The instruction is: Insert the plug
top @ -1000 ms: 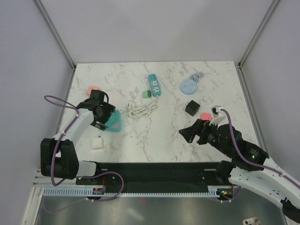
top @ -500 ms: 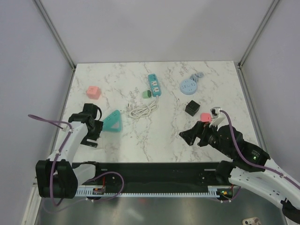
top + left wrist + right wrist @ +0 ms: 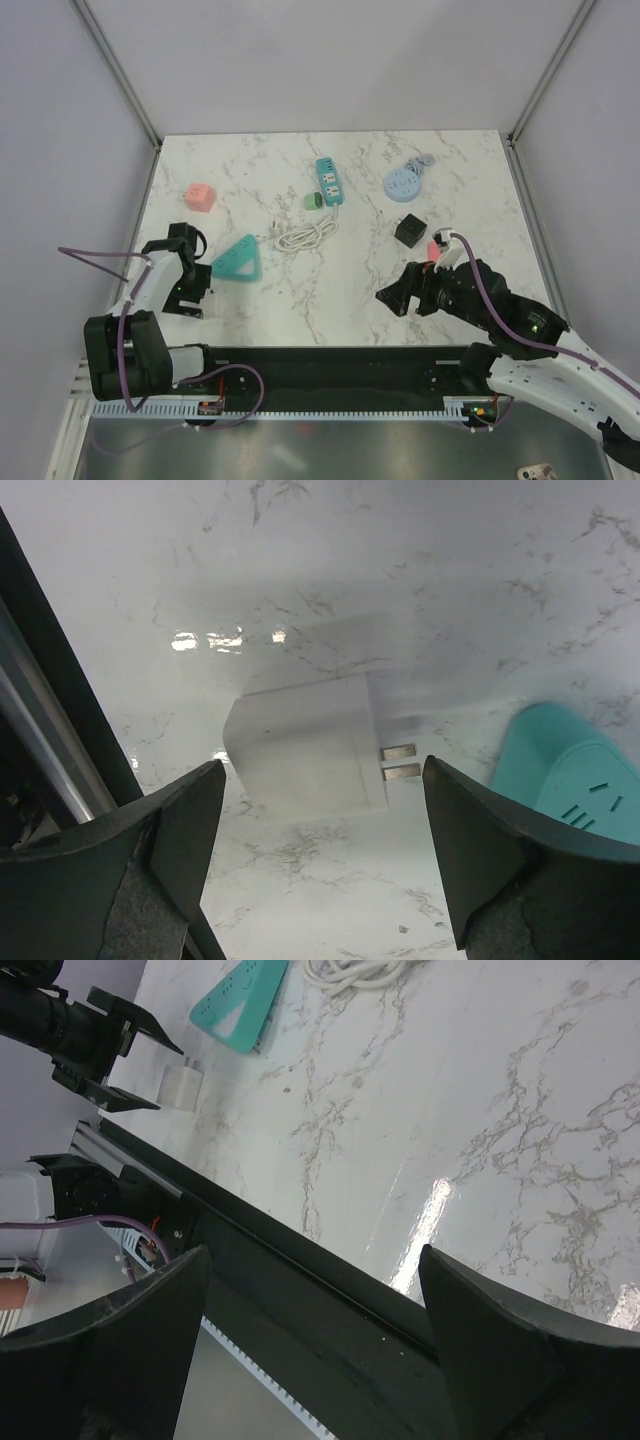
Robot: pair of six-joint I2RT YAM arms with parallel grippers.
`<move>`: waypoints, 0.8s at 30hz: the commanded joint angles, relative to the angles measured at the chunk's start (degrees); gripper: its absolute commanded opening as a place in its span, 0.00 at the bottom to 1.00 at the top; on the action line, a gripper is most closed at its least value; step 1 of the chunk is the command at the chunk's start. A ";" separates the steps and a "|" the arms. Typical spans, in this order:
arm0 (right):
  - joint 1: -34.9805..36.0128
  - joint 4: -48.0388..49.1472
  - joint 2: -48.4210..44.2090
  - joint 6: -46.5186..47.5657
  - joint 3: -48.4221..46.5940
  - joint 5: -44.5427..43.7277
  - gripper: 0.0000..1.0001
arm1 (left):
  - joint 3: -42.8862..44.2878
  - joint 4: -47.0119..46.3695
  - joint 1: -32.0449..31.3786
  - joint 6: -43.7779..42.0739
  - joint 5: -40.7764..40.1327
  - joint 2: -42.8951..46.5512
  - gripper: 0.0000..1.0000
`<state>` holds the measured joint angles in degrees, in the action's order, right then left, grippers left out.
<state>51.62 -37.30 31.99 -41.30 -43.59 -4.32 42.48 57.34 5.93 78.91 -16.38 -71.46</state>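
The white plug [image 3: 305, 745] lies flat on the marble, its two prongs [image 3: 398, 761] pointing right toward the teal triangular socket block [image 3: 572, 780]. My left gripper [image 3: 320, 880] is open, hovering just above the plug, with its fingers [image 3: 170, 860] on either side and nearer the camera. In the top view the left gripper [image 3: 186, 292] hides the plug; the triangular block [image 3: 238, 260] lies to its right. My right gripper [image 3: 398, 296] is open and empty, high over the near right of the table. In its own view the right gripper [image 3: 315, 1360] is over the black rail.
A teal power strip [image 3: 328, 180], green plug [image 3: 312, 200] and coiled white cable [image 3: 305, 236] lie at the back centre. A pink cube [image 3: 198, 197] sits at left. A black cube [image 3: 408, 231], pink block [image 3: 437, 247] and blue disc [image 3: 403, 183] sit at right. A black rail [image 3: 330, 365] runs along the near edge.
My left gripper has moved from the teal triangular block toward the near left and now sits over the white plug. My right gripper has moved only slightly.
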 commanded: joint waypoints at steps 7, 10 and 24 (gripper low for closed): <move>0.06 1.97 3.25 2.63 -2.64 3.61 0.93 | -2.14 -0.21 0.22 1.06 1.18 -0.17 0.84; -0.02 1.79 3.96 2.89 -2.90 4.14 0.93 | -2.66 -1.18 0.22 0.20 1.35 -0.08 0.83; -0.02 4.25 3.87 2.18 2.38 1.67 0.94 | -11.36 -7.94 0.04 -3.50 12.50 11.59 0.04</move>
<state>51.62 -34.94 34.59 -39.35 -41.28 -2.42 33.65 50.63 6.02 78.02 -9.43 -62.59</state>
